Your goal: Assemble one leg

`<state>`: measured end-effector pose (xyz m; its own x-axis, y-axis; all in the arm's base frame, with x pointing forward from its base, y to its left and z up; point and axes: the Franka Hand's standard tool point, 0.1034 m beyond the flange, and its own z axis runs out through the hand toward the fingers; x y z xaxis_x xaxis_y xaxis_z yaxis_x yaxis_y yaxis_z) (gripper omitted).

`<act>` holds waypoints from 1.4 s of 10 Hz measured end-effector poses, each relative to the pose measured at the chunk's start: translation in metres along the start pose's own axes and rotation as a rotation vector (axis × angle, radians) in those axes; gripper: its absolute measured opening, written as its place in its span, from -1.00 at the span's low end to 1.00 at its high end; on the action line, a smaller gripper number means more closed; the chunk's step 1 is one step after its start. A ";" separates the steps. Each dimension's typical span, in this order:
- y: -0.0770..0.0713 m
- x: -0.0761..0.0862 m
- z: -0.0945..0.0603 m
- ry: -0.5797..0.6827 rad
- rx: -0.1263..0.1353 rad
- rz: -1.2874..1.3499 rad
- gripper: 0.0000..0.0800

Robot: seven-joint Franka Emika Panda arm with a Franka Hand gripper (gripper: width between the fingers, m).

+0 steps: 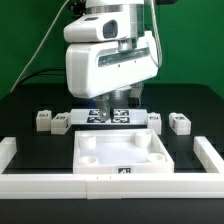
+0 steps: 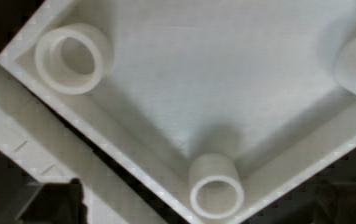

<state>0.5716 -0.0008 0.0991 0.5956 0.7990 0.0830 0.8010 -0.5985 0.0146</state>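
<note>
Four small white legs with marker tags lie on the black table, two at the exterior view's left [image 1: 43, 121] [image 1: 62, 123] and two at its right [image 1: 155, 120] [image 1: 180, 123]. The large square panel [image 1: 120, 152] with round corner holes lies in front of them. My gripper [image 1: 116, 102] hangs low between the leg pairs, above the panel and in front of the marker board [image 1: 112, 115]. Its fingers stand apart with nothing between them. The wrist view is filled by the panel [image 2: 210, 100] and its round sockets [image 2: 72, 58] [image 2: 219, 196]. No leg shows there.
A white U-shaped fence runs along the exterior view's left [image 1: 8, 150], front [image 1: 110, 186] and right [image 1: 210, 155]. A green wall stands behind the table. A strip of the fence [image 2: 33, 120] crosses the wrist view beside the panel.
</note>
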 end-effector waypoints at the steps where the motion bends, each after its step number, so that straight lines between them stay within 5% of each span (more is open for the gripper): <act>1: 0.000 0.000 0.000 0.000 0.000 0.000 0.62; 6: -0.005 -0.006 0.004 -0.001 -0.009 -0.145 0.62; 11: -0.031 -0.032 0.019 -0.052 0.060 -0.439 0.62; 14: -0.030 -0.030 0.019 -0.050 0.058 -0.441 0.62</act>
<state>0.5309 -0.0059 0.0773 0.1979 0.9797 0.0328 0.9802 -0.1974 -0.0178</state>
